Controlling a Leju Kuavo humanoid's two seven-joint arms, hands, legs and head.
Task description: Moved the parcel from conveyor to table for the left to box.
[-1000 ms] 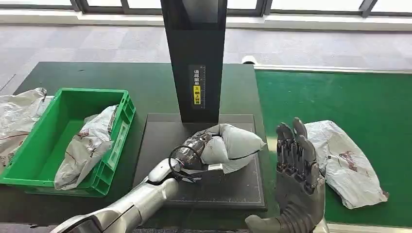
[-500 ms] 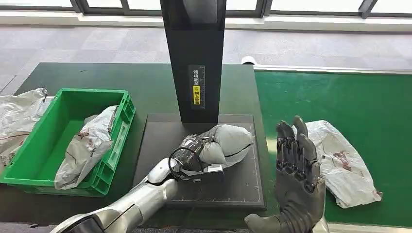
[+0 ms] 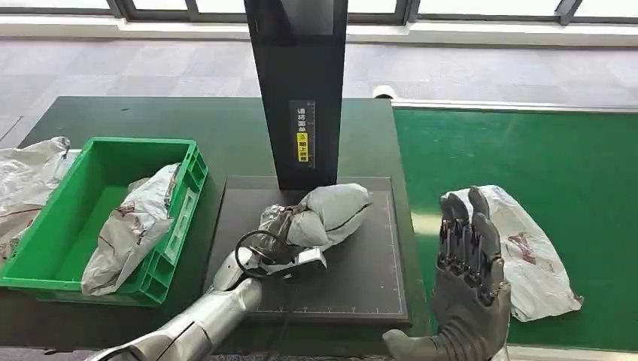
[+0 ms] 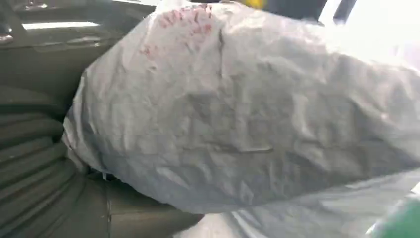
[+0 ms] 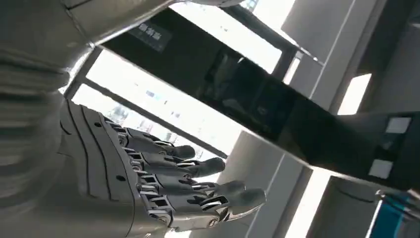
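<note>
- The parcel is off the conveyor and over the dark scanner plate on the surface.
- The left hand apparently grips it, though its fingers are hidden.
- Boxing into the green crate remains.
- The right hand is raised, spread and empty.

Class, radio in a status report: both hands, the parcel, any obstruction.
Left hand grips grey parcel over black platform. Right hand open, raised. Green bin holds one parcel; path looks clear.

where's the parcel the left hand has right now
In the head view, the grey parcel sits on the black scanner plate, gripped by the left hand, just before the black post.
</note>
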